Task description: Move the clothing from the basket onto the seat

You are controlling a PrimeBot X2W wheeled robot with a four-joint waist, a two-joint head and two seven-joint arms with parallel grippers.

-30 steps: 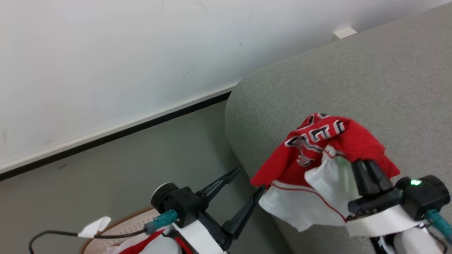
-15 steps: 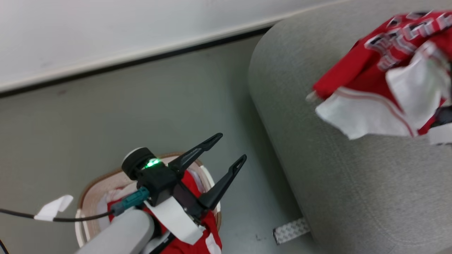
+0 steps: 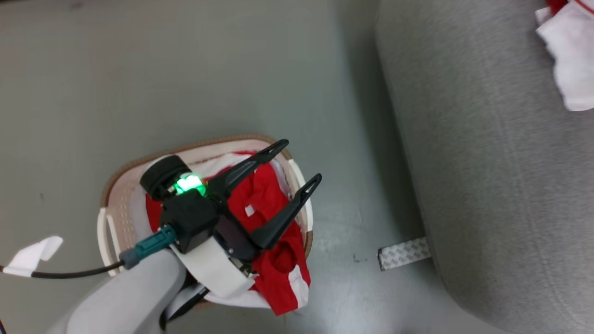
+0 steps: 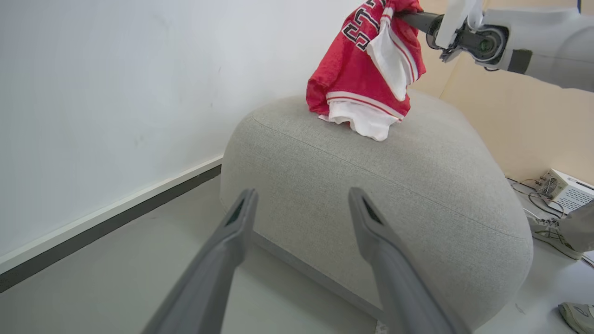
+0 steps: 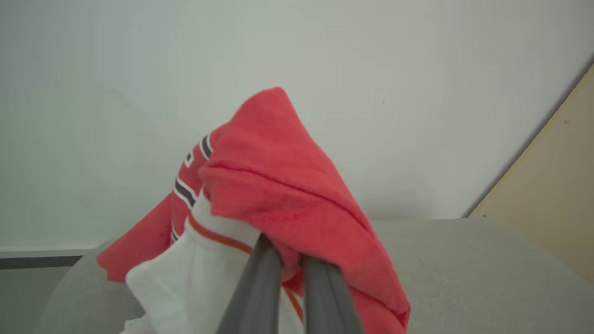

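My left gripper stands open above the cream basket, nothing between its fingers. Red and white clothing lies heaped in the basket and spills over its near rim. In the left wrist view the same gripper points at the grey seat. There my right gripper holds a red jersey whose lower hem rests on the seat top. In the right wrist view the right gripper is shut on the jersey. A white corner of that jersey shows over the seat.
A silver tape strip lies on the floor between basket and seat. A white wall with a dark baseboard runs behind. A small white device with cables and a person's shoes are beyond the seat.
The head camera has swung down, bringing the whole basket into view and pushing the jersey to the top right corner. Left gripper stays open; right stays shut on the jersey.
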